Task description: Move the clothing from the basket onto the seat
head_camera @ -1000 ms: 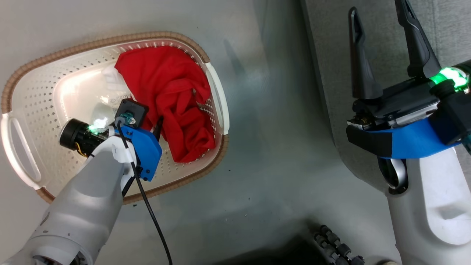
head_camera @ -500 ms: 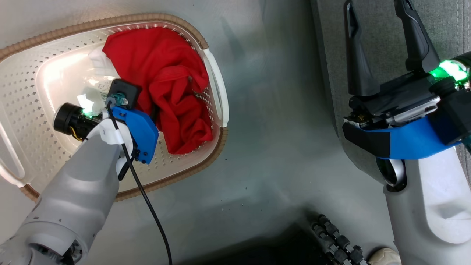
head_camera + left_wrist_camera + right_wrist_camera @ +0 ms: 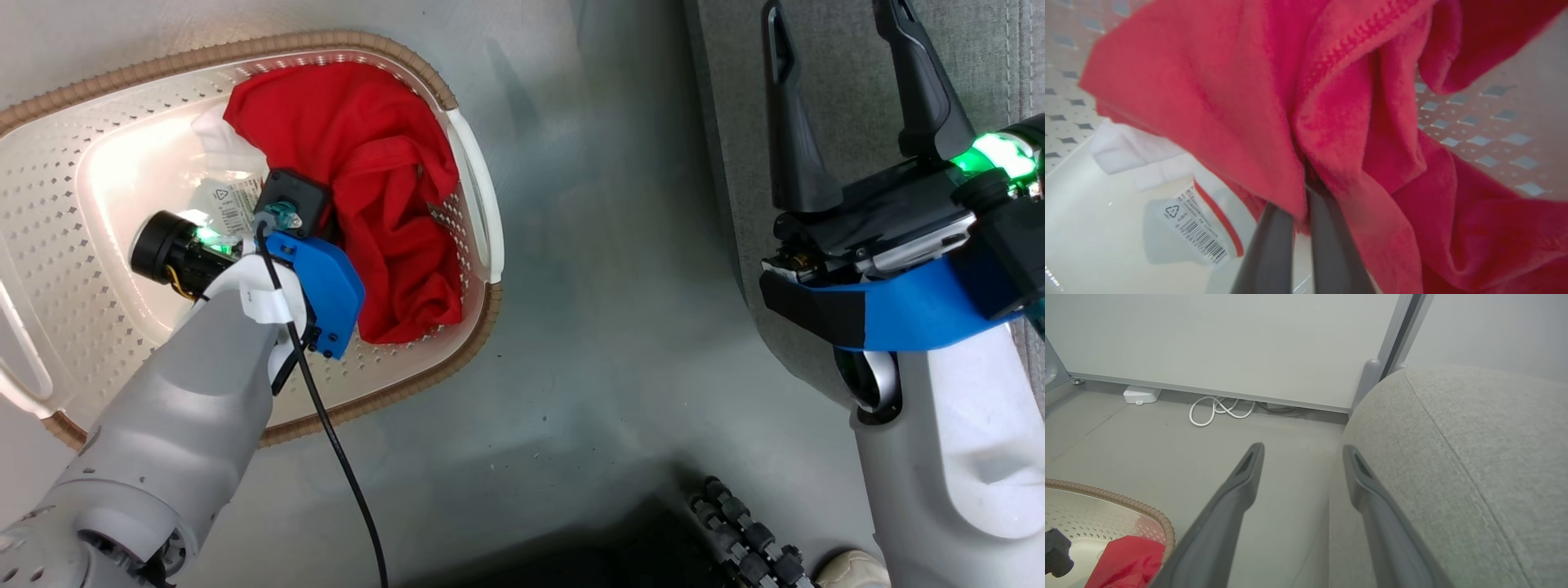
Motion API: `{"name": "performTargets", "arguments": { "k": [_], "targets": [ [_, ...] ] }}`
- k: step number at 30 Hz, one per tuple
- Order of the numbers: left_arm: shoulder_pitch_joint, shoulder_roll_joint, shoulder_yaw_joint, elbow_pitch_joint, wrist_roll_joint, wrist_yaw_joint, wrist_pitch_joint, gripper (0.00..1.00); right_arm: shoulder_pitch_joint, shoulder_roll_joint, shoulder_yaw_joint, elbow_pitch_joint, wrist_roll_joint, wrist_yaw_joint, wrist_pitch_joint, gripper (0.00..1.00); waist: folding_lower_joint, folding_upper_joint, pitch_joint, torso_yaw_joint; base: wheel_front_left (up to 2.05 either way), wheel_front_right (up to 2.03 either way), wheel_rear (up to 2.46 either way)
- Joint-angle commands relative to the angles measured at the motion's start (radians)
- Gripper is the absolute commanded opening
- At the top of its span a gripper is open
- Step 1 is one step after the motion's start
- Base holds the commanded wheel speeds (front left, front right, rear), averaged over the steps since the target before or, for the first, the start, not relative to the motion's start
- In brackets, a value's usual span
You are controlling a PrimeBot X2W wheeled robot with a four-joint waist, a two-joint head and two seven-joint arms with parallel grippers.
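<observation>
Grey floor point(image 3: 620, 327), basket point(image 3: 73, 245) w/ clothing point(image 3: 367, 163) nr seat point(image 3: 1453, 477) (cable point(image 3: 1216, 410) by wall point(image 3: 1229, 343)).

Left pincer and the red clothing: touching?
Touching. The left wrist view shows the left pincer nearly closed, its fingertips buried in a fold of the clothing.

Bare lab-like room, grey floor point(image 3: 620, 327), plain wall panel point(image 3: 1229, 339), loose cable point(image 3: 1221, 405), sofa seat point(image 3: 1453, 457)

Bright, even light; blurred wrist close-up
</observation>
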Motion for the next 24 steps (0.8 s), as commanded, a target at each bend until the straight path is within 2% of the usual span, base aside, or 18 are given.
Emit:
{"name": "performTargets", "arguments": {
  "k": [1, 7, 14, 19, 24],
  "targets": [
    [-0.016, 0.004, -0.012, -0.006, -0.01, 0.0, -0.008, 0.0, -0.021, 0.003, -0.002, 0.003, 0.006, 0.0, -0.004, 1.0, 0.0, 0.0, -0.003, 0.001, 0.0, 0.0, 0.0],
    [-0.021, 0.002, -0.055, -0.035, -0.051, 0.0, -0.042, 0.0, -0.017, 0.003, -0.006, 0.011, 0.003, 0.0, -0.004, 1.0, 0.0, 0.0, -0.022, 0.016, 0.0, 0.0, 0.0],
    [-0.02, 0.004, -0.056, -0.074, -0.118, 0.0, -0.096, 0.0, -0.013, 0.0, -0.011, 0.022, 0.004, 0.0, -0.004, 1.0, 0.0, 0.0, -0.073, 0.041, 0.0, 0.0, 0.0],
    [-0.015, 0.002, -0.059, -0.112, -0.114, 0.0, -0.108, 0.0, 0.004, -0.011, -0.02, 0.031, 0.002, 0.0, -0.004, 1.0, 0.0, 0.0, -0.121, 0.068, 0.0, 0.0, 0.0],
    [0.022, 0.013, -0.004, -0.193, -0.057, 0.0, -0.108, 0.0, 0.026, -0.018, -0.028, 0.042, 0.004, 0.0, -0.004, 1.0, 0.0, 0.0, -0.183, 0.098, 0.0, 0.0, 0.0]
  ]
}}
